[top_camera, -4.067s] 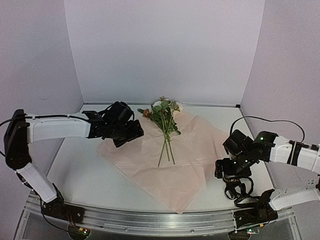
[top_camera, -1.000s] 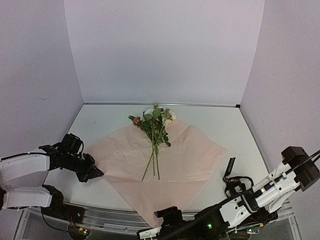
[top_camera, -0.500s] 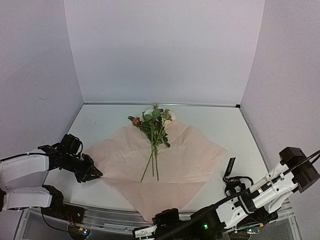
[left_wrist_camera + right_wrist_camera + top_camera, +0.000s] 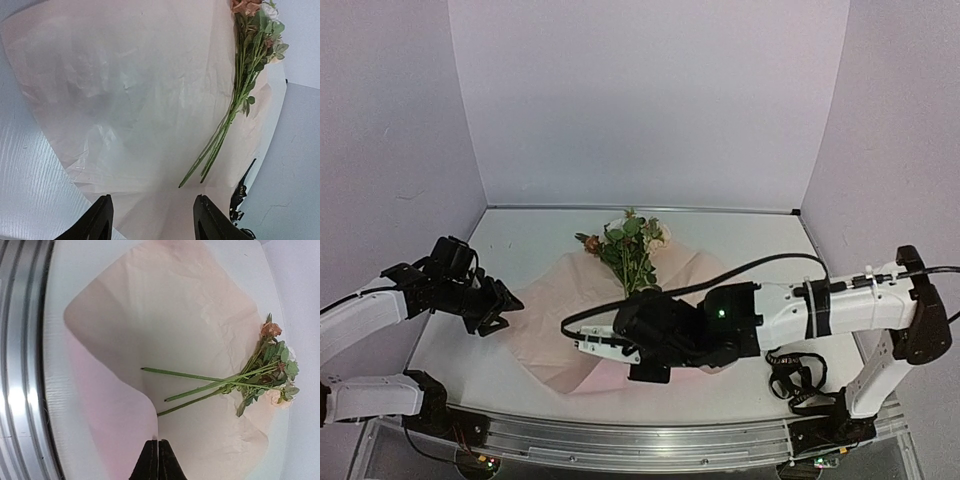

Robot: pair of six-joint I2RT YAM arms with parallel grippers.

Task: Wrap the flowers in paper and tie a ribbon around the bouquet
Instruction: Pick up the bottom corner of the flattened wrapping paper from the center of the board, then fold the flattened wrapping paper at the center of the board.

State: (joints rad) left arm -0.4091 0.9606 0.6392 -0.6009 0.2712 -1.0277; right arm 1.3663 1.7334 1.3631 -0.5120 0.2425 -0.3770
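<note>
Paper [image 4: 125, 100]: soft pink sheet w/ creases

Near-centre lane blocked: right arm [image 4: 790, 312] is laid low across the paper [image 4: 545, 310], near corner pinched up in the right gripper [image 4: 158, 446]. Flowers [image 4: 625, 250] fill the far middle. Left paper edge is occupied by the left gripper [image 4: 503, 310]. Ribbon [image 4: 241, 190] lies by the right base. Bare worktop [image 4: 760, 250] is left free far right and far left; walls [image 4: 650, 100] bound three sides.
</note>
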